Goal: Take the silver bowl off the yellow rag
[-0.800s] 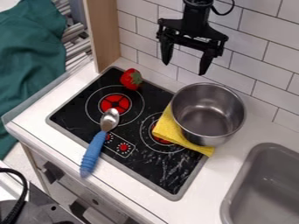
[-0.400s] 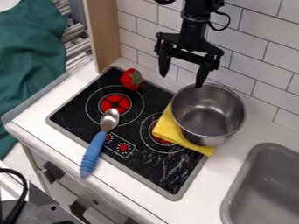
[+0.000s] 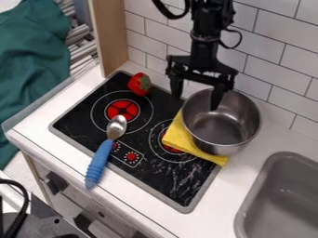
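The pincer (image 3: pixel 195 102) hung spread open at the silver bowl's near-arm rim, one finger over the opening. The bowl (image 3: pixel 221 122) sat partly on the yellow rag (image 3: pixel 186 141); beyond lay the strawberry (image 3: pixel 140 84) and blue-handled spoon (image 3: pixel 105 151) by the stove burners.

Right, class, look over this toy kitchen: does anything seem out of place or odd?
The blue-handled spoon lies across the stove's front edge, its handle end over the counter. The silver bowl sits partly on a bunched yellow rag, which overlaps a burner. Nothing looks spilled.
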Robot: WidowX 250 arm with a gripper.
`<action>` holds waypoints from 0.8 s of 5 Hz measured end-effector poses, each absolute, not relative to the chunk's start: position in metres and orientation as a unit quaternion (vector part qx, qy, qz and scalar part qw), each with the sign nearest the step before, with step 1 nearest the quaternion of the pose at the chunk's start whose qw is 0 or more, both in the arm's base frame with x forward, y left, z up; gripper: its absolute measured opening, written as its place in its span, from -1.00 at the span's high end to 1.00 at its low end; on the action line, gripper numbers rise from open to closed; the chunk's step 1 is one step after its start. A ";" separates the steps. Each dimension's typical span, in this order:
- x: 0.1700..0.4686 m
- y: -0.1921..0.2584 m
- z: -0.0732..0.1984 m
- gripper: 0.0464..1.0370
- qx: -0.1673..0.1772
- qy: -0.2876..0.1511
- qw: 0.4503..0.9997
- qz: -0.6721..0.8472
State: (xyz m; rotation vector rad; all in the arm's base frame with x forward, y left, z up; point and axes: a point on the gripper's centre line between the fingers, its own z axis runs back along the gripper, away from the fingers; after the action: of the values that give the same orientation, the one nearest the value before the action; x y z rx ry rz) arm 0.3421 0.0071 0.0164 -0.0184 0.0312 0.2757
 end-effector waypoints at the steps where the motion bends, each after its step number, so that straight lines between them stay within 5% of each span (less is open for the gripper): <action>1: 0.339 0.006 -0.009 -0.93 -0.024 0.040 0.988 0.146; 2: 0.340 0.013 -0.015 -0.82 -0.021 0.041 0.988 0.149; 4: 0.342 0.016 -0.018 0.39 -0.012 0.036 0.989 0.146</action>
State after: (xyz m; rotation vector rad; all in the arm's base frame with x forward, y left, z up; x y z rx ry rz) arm 0.3419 0.0162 -0.0182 -0.0246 0.0728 0.2926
